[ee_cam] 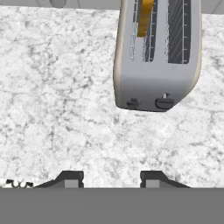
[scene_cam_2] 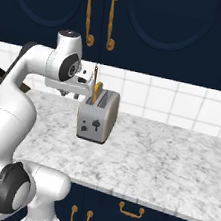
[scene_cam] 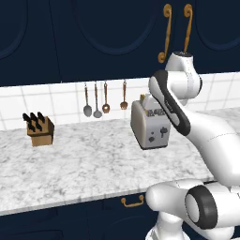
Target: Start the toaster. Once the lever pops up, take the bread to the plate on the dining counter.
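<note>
Worktop point(scene_cam: 84, 164) marble is spreading across your frames, and the toaster point(scene_cam_2: 97, 114) is sitting on it at centre of the right base view, with the bread point(ee_cam: 145, 17) standing in one slot. You are seeing the gripper point(ee_cam: 111, 179) hanging spread and empty, lower in the hand view than the lever point(ee_cam: 164, 103).

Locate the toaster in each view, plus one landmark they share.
Left base view: toaster right of centre on the marble worktop, partly behind the arm.
Right base view: toaster left of centre, just right of the hand.
Hand view: toaster upper right, seen from above.
Shared landmark: the bread standing in one slot.
</note>
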Available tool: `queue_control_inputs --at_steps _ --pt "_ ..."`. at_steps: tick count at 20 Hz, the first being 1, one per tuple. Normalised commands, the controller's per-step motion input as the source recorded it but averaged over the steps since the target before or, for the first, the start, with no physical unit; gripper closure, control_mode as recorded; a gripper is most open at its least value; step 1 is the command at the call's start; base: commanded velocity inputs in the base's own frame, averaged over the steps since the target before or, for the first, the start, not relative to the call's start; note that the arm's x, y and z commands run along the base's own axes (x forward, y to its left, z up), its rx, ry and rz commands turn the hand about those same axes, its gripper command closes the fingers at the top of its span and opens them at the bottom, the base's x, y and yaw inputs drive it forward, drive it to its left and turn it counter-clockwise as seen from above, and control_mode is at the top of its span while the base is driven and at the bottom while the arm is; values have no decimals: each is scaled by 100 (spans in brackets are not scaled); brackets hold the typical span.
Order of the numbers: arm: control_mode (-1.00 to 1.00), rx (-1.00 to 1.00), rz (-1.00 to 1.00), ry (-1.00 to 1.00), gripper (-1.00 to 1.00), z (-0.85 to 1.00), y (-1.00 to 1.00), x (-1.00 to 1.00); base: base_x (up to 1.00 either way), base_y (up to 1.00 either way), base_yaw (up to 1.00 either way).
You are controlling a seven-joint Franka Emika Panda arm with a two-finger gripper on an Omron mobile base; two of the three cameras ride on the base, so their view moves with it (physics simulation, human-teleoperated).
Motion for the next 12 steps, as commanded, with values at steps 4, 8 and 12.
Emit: queue_control_inputs --at_steps 4,8,12 --pt "-100 0 0 1 -100 -17 -19 0 0 0 0" --pt "-100 -1 0 0 -100 -41 -20 0 0 0 0" --pt "-100 0 0 -2 -100 -15 -39 2 0 0 0"
